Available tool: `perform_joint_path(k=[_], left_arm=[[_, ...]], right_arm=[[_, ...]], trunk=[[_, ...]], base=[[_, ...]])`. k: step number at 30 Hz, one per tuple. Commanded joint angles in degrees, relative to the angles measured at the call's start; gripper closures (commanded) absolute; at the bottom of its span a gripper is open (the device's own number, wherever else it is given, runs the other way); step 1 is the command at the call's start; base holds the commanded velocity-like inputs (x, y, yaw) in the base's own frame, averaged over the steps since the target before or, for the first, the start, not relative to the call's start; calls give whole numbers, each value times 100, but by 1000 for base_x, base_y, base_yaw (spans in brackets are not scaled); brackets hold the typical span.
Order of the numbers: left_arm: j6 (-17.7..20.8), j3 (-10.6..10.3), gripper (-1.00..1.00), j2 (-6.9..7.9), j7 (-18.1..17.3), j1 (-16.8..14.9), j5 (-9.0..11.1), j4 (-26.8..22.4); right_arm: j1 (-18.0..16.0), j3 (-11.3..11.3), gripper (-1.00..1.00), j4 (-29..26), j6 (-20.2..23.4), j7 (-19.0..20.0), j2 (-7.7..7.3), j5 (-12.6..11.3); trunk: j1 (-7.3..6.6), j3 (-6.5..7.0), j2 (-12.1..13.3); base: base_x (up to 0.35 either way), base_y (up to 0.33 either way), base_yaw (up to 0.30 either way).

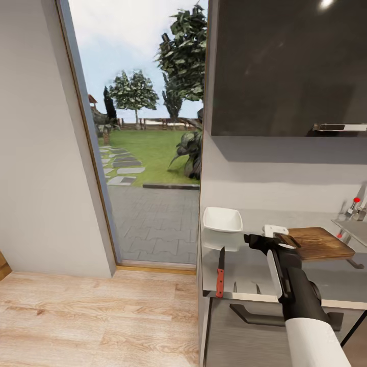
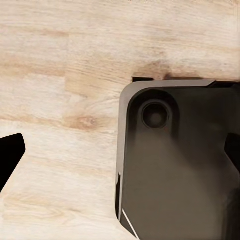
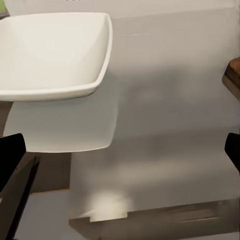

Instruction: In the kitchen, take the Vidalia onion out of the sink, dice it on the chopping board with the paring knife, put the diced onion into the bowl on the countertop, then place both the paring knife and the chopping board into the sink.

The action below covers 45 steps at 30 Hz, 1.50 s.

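head view: right gripper (image 1: 278,237) fingers spread above countertop (image 1: 244,265), paring knife (image 1: 220,272) beside bowl (image 1: 222,219), left wrist view: fingers parted over floor (image 2: 60,75)

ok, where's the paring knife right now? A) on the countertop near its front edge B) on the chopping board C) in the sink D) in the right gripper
A: the paring knife lies flat on the countertop by its front edge, in front of the bowl and apart from the chopping board.
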Motion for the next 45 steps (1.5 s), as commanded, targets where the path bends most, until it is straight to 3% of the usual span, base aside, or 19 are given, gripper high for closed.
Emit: perform_joint_path(k=[1, 13, 31, 34, 38, 45], left_arm=[[-31, 14, -100, -2, -1, -4, 10, 9], [-31, 14, -100, -39, -1, -3, -2, 3], [-31, 6, -100, -63, 26, -4, -9, 3], [-31, 5, -100, -74, 30, -3, -11, 1], [-31, 5, -100, -78, 32, -5, -12, 0], [-31, 5, -100, -79, 31, -5, -12, 0]], right_arm=[[-5, -2, -100, -6, 29, 27, -28, 57], [-6, 16, -100, -19, 29, 45, -402, 42], [-6, 57, -100, -23, 13, -162, -338, 59], [-6, 64, -100, -23, -9, -481, -330, 54], [-6, 213, -100, -23, -326, -1111, -180, 51], [-6, 715, -100, -23, -627, -1863, 8, 50]], trunk=[[1, -7, -5], [1, -7, -5], [1, -7, -5], [1, -7, -5], [1, -7, -5], [1, -7, -5]], base=[[0, 0, 0], [0, -1, 0], [0, -287, 0], [0, -332, 0], [0, -292, 0], [0, -61, 0]])
